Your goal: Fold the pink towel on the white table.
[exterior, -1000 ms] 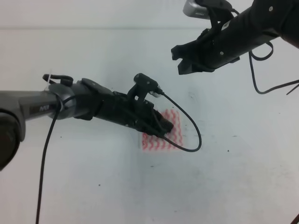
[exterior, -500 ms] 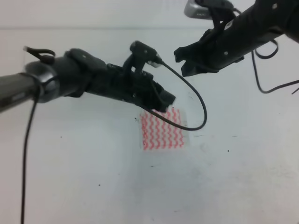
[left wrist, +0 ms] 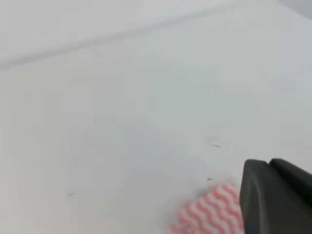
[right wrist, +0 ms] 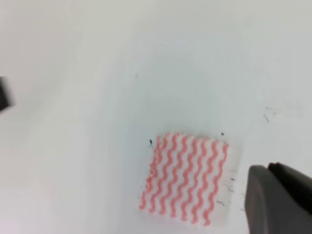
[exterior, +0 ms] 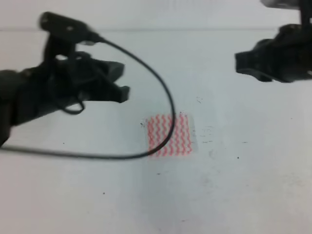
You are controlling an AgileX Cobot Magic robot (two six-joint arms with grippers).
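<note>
The pink towel [exterior: 176,136] lies flat on the white table [exterior: 253,195] as a small folded rectangle with wavy pink stripes. It also shows in the right wrist view [right wrist: 187,178] and at the bottom edge of the left wrist view [left wrist: 209,214]. My left gripper [exterior: 122,80] hovers blurred up and to the left of the towel, jaws apart and empty. My right gripper [exterior: 240,63] hangs blurred at the far upper right, well away from the towel, and also looks open and empty. One dark finger [left wrist: 275,200] shows in the left wrist view, and one finger [right wrist: 278,200] in the right.
The left arm's black cable [exterior: 161,78] loops down from its wrist camera and crosses in front of the towel's left half. Small dark specks [exterior: 238,157] dot the table. The table's far edge [exterior: 161,29] runs along the top.
The left gripper has lifted off the towel and swung far left. The right arm has pulled back to the right. The towel now lies fully uncovered.
</note>
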